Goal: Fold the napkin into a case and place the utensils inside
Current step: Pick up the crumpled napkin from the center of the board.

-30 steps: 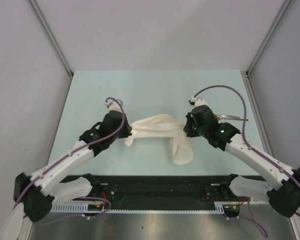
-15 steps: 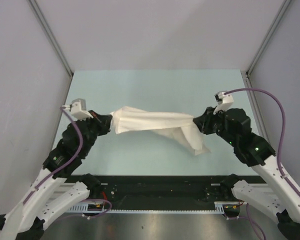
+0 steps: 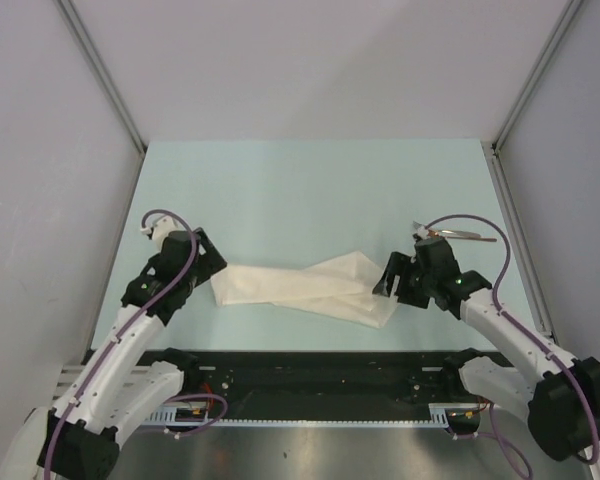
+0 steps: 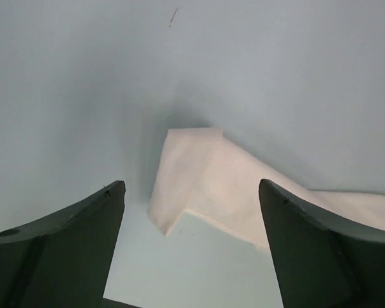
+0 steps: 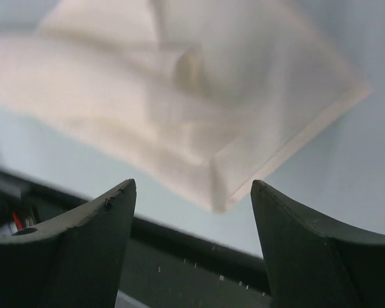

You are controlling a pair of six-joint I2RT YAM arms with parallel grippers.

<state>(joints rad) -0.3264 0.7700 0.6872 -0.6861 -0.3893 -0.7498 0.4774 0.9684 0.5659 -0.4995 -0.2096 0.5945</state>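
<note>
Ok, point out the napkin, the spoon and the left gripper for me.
napkin (image 3: 290,288), top external view, middle of the cloth lying on the table.
spoon (image 3: 468,237), top external view, its thin handle.
left gripper (image 4: 190,189), left wrist view, midway between its open fingertips.

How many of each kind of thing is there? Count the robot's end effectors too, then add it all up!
napkin: 1
spoon: 1
end effectors: 2, the left end effector and the right end effector
total: 4
</note>
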